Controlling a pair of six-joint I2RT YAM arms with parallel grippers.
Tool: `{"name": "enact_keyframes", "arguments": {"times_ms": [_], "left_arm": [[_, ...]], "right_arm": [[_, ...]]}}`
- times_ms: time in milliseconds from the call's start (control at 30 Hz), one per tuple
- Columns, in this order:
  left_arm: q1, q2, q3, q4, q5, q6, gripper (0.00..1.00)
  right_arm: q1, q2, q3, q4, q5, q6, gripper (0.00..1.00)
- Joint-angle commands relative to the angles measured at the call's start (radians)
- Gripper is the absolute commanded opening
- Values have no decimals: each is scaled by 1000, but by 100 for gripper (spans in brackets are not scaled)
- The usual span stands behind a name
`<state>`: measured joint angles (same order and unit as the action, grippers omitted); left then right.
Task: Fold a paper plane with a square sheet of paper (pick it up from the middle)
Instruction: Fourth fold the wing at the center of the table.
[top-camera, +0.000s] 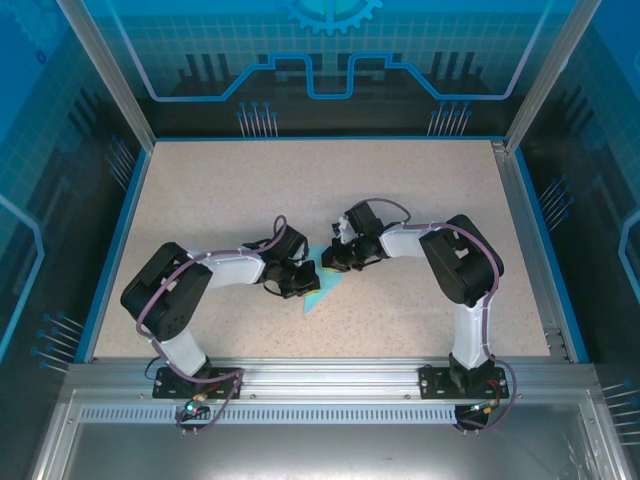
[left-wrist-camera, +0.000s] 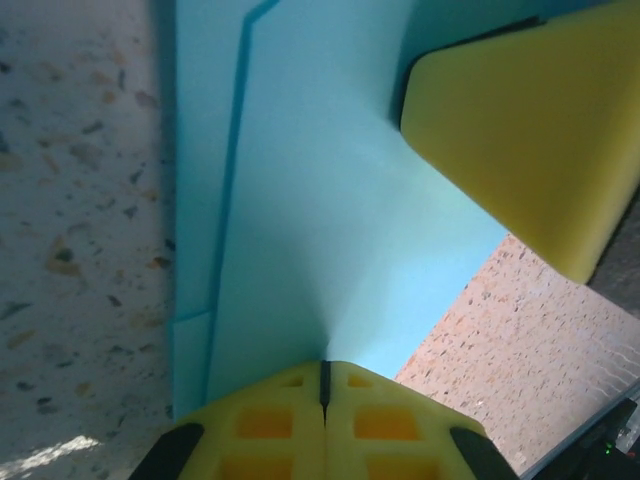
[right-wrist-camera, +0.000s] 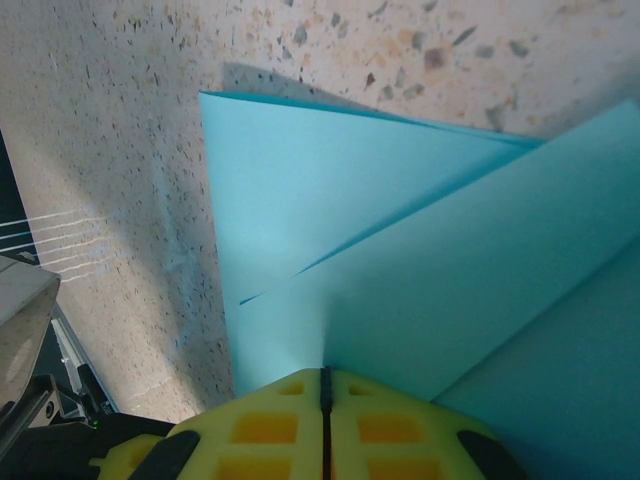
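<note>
A speckled beige table (top-camera: 220, 200) sits inside blue patterned panels (top-camera: 200, 50) that carry no readable words or brand. At its centre the partly folded cyan paper (top-camera: 318, 290) is pinched by both the left gripper (left-wrist-camera: 324, 385) and the right gripper (right-wrist-camera: 324, 385). A fold seems in hand, and the next move calls for lining the edges up before creasing.

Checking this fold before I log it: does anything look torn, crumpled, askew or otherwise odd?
Nothing stands out. The cyan sheet sits part folded on the table, its layers flat with straight edges, and no tear or crumple shows. The left gripper and the right gripper each have their jaws shut on it.
</note>
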<state>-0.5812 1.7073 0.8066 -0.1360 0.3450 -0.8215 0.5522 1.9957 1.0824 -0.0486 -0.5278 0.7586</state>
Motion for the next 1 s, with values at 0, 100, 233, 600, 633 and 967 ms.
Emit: {"name": "enact_keyframes", "arguments": {"times_ms": [0, 100, 233, 600, 633, 967], "left_arm": [[6, 26, -52, -22, -47, 1, 2], [5, 25, -67, -11, -46, 2, 1], [6, 22, -71, 1, -48, 3, 1], [6, 21, -85, 9, -52, -4, 1], [6, 20, -84, 7, -52, -1, 1], [3, 19, -107, 33, -28, -5, 1]], "right_arm": [[2, -34, 5, -49, 55, -10, 8], [8, -64, 3, -31, 34, -13, 6], [36, -68, -8, -11, 20, -1, 6], [15, 28, -42, 26, 134, 25, 5], [-3, 32, -31, 24, 137, 14, 5], [-171, 64, 111, -15, 132, -61, 7]]}}
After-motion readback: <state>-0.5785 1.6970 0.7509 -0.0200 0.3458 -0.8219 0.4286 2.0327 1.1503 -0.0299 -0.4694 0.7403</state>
